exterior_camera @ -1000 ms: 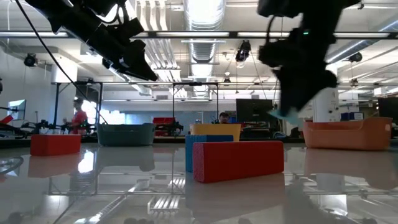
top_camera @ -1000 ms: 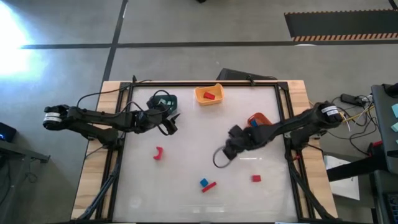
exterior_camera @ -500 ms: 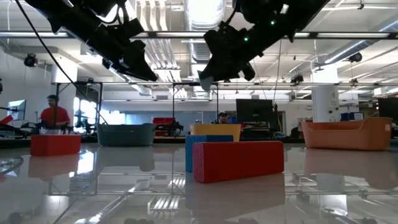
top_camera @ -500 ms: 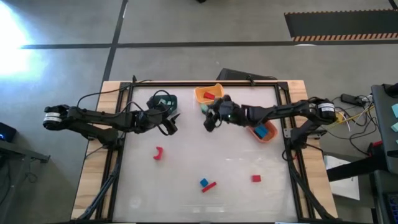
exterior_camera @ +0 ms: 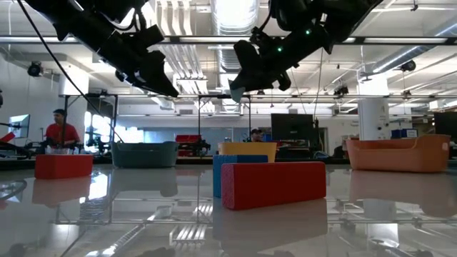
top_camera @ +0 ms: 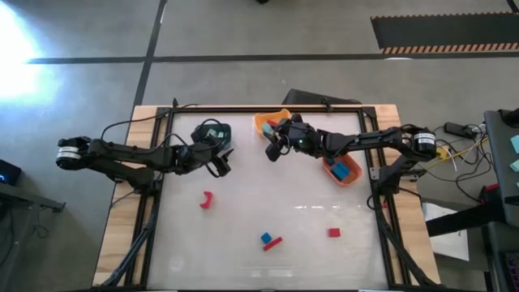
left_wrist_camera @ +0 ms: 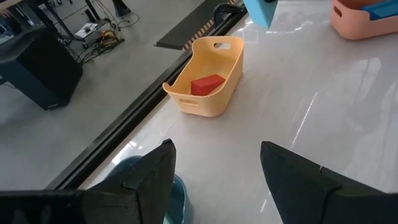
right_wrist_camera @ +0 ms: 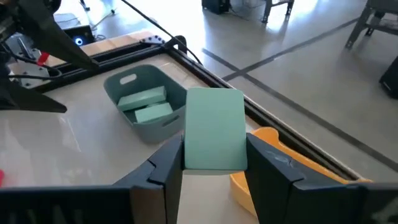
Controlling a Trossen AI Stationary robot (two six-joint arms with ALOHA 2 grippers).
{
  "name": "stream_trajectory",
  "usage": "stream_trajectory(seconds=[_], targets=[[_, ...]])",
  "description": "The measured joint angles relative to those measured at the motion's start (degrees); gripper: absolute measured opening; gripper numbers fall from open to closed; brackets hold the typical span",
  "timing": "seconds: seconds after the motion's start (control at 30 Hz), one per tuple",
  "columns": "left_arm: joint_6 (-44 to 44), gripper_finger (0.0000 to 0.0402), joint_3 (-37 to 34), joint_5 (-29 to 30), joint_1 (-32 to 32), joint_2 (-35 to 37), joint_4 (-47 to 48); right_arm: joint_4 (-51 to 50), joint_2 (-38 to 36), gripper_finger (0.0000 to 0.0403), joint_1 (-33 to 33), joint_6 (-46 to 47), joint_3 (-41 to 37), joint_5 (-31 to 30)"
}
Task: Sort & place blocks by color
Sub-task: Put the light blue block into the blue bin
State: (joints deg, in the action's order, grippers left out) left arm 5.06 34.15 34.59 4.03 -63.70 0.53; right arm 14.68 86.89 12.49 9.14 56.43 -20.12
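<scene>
Two blocks [right_wrist_camera: 144, 104] lie in a bin [right_wrist_camera: 163, 129].

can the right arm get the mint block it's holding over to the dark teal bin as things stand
Probably yes. The right gripper holds the mint block raised off the table near the yellow bin, and the table between it and the teal bin is bare. The left gripper, open beside that bin, may crowd it.

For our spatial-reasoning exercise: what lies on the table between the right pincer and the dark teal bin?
Bare tabletop in the high view: nothing sits between the right pincer, shut on a mint block, and the dark teal bin.
</scene>
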Motion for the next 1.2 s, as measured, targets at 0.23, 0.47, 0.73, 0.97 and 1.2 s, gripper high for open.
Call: stream_trajectory(seconds=[0.23, 0.47, 0.73, 0.97, 1.2], targets=[[-4.4, 0.0219, 0.6, 0.3, 0.0, 0.3, -1.8, 9.8, 3.0, 0.013, 0.3, -4.6, 0.0, 1.0], [-8.8, 0.0219, 1.5, 1.2, 0.0, 8.3, -3.2, 22.4, 13.0, 0.013, 0.8, -8.6, 2.3, 1.9], [-11.4, 0.0219, -0.8, 1.5, 0.0, 17.1, -7.5, 22.6, 26.2, 0.013, 2.6, -7.6, 17.8, 9.2], [-11.5, 0.0219, -2.8, 1.5, -0.1, 20.0, -7.6, 12.3, 36.5, 0.013, 3.7, -4.7, 33.0, 9.7], [-11.5, 0.0219, -3.1, 1.5, -0.1, 20.0, -7.4, 4.8, 42.6, 0.014, 3.9, -2.7, 42.1, 9.6]])
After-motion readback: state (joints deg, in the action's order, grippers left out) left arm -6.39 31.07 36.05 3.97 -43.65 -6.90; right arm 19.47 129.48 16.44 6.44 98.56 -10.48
